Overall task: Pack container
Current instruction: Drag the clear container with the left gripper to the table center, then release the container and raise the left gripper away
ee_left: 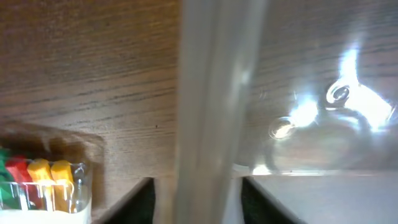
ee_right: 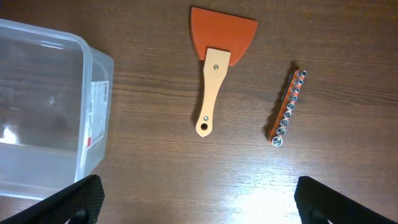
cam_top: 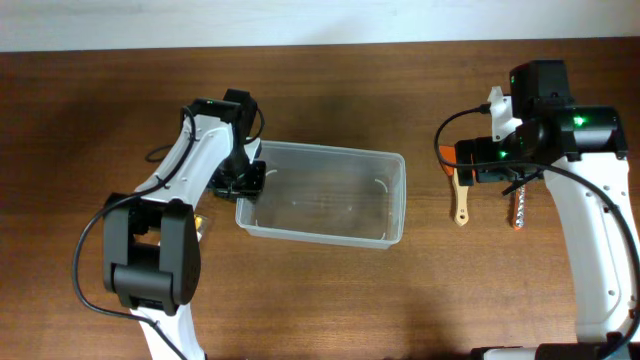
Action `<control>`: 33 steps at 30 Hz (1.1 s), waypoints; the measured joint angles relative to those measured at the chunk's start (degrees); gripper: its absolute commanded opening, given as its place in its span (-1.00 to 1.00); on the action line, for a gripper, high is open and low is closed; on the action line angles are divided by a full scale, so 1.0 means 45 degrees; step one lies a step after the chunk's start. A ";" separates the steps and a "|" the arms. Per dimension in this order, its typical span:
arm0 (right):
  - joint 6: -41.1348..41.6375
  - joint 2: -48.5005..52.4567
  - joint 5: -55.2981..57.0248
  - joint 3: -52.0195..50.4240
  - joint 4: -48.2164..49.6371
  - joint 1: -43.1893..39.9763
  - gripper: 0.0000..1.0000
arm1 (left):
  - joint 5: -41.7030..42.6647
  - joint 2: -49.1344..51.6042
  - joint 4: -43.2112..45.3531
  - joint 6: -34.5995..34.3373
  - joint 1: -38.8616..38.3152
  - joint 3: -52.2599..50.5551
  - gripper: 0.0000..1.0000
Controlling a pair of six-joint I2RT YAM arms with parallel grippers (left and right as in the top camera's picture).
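Spatula (ee_right: 214,68) lies below the wide-open right tool (ee_right: 202,202), handle toward the robot, container (ee_right: 93,93) to its left. Left tool (ee_left: 196,202) straddles the container's rim; whether it is clamped, I cannot tell.

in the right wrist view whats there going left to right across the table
clear plastic container → orange scraper with a wooden handle → orange rail of sockets

Clear glossy plastic container (cam_top: 396,200); matt wood-grain table (cam_top: 100,100); scraper (ee_right: 214,74) with smooth wooden handle.
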 measured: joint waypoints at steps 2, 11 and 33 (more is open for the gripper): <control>-0.0005 0.0000 0.0000 0.0000 0.0000 0.0000 0.97 | -0.0044 -0.0019 0.0015 0.0034 0.0000 -0.0024 0.44; 0.0000 0.0000 0.0000 0.0000 0.0010 0.0000 0.97 | -0.0087 -0.0019 -0.0121 0.0413 0.0000 0.0461 0.61; 0.1972 0.3118 0.0000 -0.0063 0.1826 0.0000 0.97 | -0.2045 -0.4017 -0.0665 0.0767 0.3269 0.5474 0.99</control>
